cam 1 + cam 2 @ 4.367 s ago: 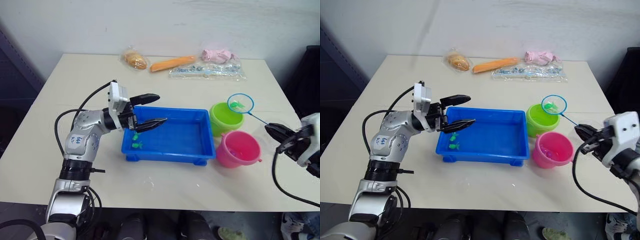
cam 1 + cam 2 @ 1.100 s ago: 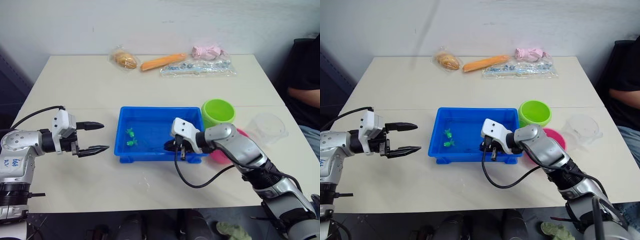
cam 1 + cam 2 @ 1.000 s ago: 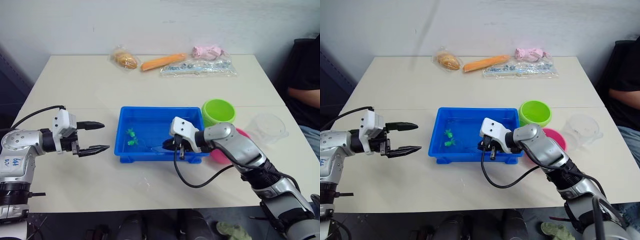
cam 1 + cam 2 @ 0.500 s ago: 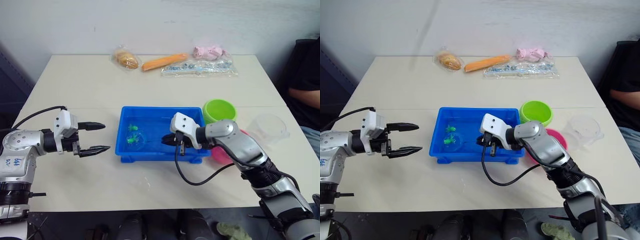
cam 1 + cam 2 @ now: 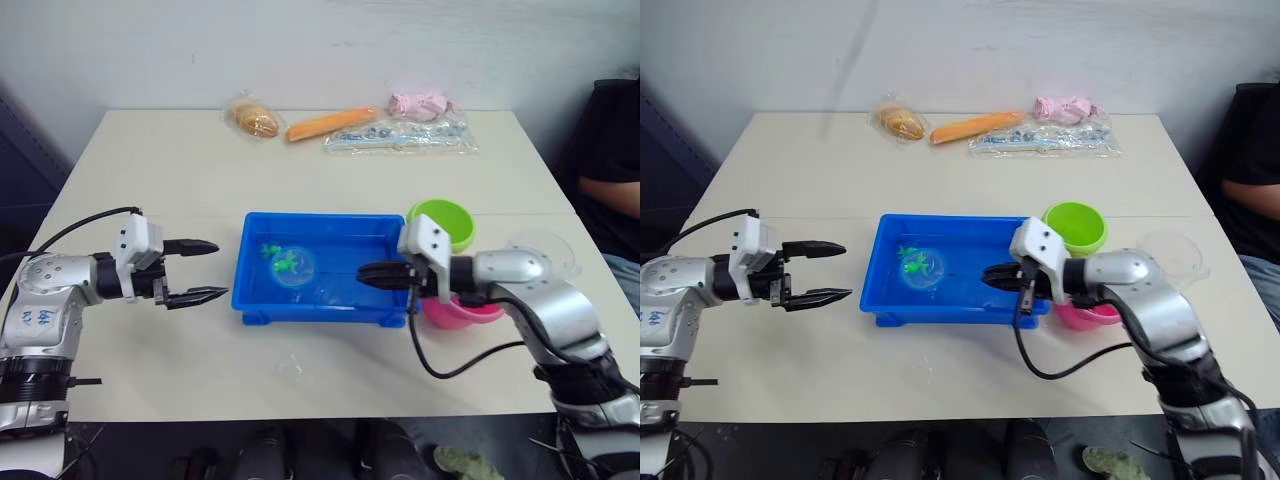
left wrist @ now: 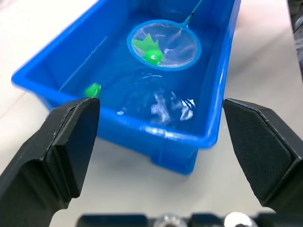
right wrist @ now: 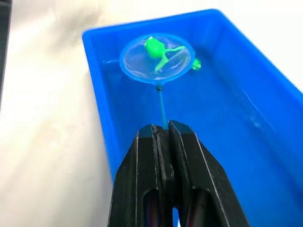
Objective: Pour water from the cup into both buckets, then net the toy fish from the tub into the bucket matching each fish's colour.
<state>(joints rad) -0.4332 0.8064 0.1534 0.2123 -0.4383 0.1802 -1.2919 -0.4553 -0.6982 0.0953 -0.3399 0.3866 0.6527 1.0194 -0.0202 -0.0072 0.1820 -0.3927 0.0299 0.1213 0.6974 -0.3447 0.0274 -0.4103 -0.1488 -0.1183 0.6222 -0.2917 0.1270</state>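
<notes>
Netted green fish (image 7: 154,47), seemingly above tub (image 7: 246,94).

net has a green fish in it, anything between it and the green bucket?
Yes. The net, held by the shut right hand, holds a green fish over the tub. The green bucket stands open just past the tub's far right corner. The net's handle, the right hand and the tub's rim lie between.

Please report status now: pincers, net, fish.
Right pincer shut on net handle. Net holds one green fish over tub. Left pincer open beside tub. Path clear.
</notes>
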